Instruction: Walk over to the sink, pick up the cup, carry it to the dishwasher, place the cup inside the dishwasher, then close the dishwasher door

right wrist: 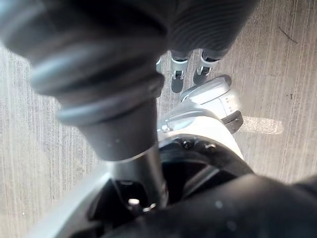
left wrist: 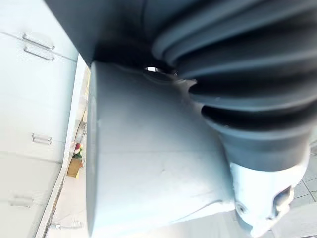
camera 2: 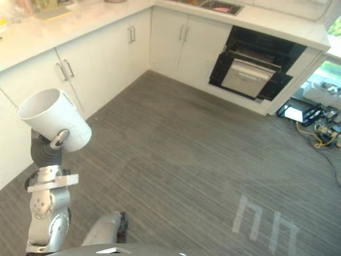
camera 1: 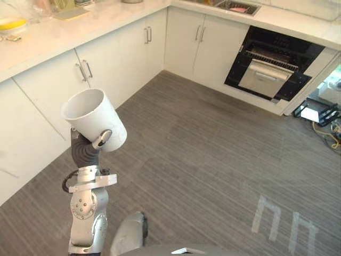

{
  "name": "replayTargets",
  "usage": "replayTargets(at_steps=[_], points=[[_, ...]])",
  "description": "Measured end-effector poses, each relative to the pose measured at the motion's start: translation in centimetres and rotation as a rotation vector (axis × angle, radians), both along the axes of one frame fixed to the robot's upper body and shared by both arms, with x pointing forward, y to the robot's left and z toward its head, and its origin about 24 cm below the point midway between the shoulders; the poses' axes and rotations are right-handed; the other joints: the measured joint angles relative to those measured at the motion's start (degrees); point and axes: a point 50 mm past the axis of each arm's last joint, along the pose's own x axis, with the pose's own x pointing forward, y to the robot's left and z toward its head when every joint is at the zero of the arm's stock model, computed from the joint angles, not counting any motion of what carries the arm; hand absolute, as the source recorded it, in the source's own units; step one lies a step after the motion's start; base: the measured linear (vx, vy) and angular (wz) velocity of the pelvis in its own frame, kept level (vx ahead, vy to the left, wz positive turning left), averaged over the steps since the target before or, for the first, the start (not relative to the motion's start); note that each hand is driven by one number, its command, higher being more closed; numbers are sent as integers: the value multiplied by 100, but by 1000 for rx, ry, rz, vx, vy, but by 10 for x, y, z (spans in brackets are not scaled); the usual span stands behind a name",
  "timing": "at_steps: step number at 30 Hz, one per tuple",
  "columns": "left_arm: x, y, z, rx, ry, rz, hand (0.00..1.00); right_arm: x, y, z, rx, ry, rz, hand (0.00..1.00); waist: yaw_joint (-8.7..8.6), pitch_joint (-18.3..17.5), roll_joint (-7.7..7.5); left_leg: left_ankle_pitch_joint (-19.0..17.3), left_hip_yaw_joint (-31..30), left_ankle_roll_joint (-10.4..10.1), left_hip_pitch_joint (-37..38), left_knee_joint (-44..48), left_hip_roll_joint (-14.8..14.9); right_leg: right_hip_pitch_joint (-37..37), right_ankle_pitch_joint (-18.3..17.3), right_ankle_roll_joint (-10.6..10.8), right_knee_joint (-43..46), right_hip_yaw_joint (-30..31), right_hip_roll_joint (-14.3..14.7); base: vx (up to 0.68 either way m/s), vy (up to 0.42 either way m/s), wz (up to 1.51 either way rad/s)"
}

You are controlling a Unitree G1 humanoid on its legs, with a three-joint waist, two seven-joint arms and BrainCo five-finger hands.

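My left hand [camera 1: 103, 137] was clamped round the tilted cup [camera 1: 91, 118]; I judged it best carried steadily toward the dishwasher [camera 1: 272, 66], far ahead.

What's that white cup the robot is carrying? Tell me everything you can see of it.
A plain, smooth white cup, wide-mouthed, no handle showing, empty as far as its inside shows. It is tilted, mouth up and toward the robot's left, held above the grey striped floor by the left hand, fingers curled round its lower wall.
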Motion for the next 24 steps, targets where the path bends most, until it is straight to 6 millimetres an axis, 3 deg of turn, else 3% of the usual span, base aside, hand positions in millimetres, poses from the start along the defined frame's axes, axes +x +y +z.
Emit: replayTargets(at_steps=[2,3,4,5,6,7,8,10,12,14,16,18,19,20,21,22,23,24], points=[[0,-4,3,14,-20,-48,100,-5,-1,0,-3,7,-20,0,-14,-125,4,-198,155,140,260,-72,-131,-302,135,215,871,25,-182,294,207,-31],[0,-7,6,22,-34,-74,100,-6,-2,0,-6,3,-29,0,-31,-169,24,-328,276,226,450,-127,-208,-692,320,519,1767,12,-360,291,218,-37],[-1,-7,8,27,-41,-80,100,-4,-1,1,-3,-6,-33,0,-38,-162,3,-390,340,259,584,-198,-267,-916,504,624,2242,-8,-487,300,213,-35],[-1,-11,10,39,-42,-105,100,-5,2,1,4,-27,-60,0,-92,-169,-43,-449,381,340,938,-508,-406,-1273,1091,477,3121,-36,-683,314,194,-22],[0,-13,8,53,-22,-126,100,-6,6,0,5,-47,-79,0,-188,-133,16,-436,331,370,1372,-900,-465,-1558,1198,270,3793,-49,-673,328,183,-14],[0,-14,7,58,-14,-134,100,-5,8,0,6,-56,-85,0,-224,-132,23,-405,252,419,1595,-1102,-477,-1711,1033,158,4011,-108,-589,340,164,-7],[1,-18,6,59,-8,-155,100,-3,11,0,9,-80,-98,0,-298,-134,56,-335,57,499,1988,-1491,-473,-1999,667,1,4179,-326,-327,338,142,-9],[7,-31,8,64,-18,-217,100,-2,13,2,12,-119,-147,0,-383,-138,70,-286,-116,543,2389,-1986,-393,-2798,227,-303,3858,-829,93,369,107,7],[16,-44,5,81,-11,-285,100,-3,16,2,20,-130,-199,0,-543,-134,80,-333,-286,475,2568,-2227,-344,-3416,225,-387,2783,-1274,271,392,43,48],[20,-56,1,86,7,-350,100,-6,20,2,13,-120,-233,0,-626,-96,150,-502,-407,332,2877,-2278,-261,-3690,767,-420,1266,-1318,444,509,17,50],[17,-68,2,68,-4,-416,100,-21,21,2,0,-89,-286,0,-639,-64,369,-1052,-585,244,3308,-2054,-47,-3808,1517,-413,-204,-1107,601,622,-30,45],[16,-72,4,66,-21,-434,100,-26,23,2,4,-72,-287,0,-676,-77,381,-1440,-582,62,3643,-1791,67,-3820,1656,-377,-445,-724,612,782,-74,50],[16,-72,4,66,-24,-435,100,-28,25,1,10,-65,-281,0,-705,-104,308,-1540,-577,-29,3723,-1598,65,-3776,1622,-424,-381,-585,546,939,-132,49],[14,-72,2,49,-20,-432,100,-25,24,2,18,-71,-264,0,-728,-149,330,-1608,-551,-63,3778,-1077,194,-3803,2346,-469,119,-627,551,665,-140,48],[13,-75,3,40,-25,-441,100,-28,20,3,10,-66,-260,0,-761,-173,473,-1467,-537,-216,3675,-400,369,-3748,2590,-500,542,-792,608,816,-205,34],[13,-78,4,25,-32,-444,100,-30,13,5,8,-71,-250,0,-739,-150,647,-1298,-524,-269,3601,10,519,-3723,2291,-535,820,-886,712,795,-193,19],[12,-80,8,-4,-49,-443,100,-32,3,7,-19,-53,-234,0,-738,-122,818,-639,-517,-561,3330,903,762,-3538,1861,-595,1070,-956,904,936,-197,-14],[13,-82,10,-34,-58,-430,100,-32,-2,8,-30,-31,-229,0,-715,-96,873,718,-465,-1045,2905,1836,925,-3269,1517,-712,1154,-917,1043,774,-122,-19]])
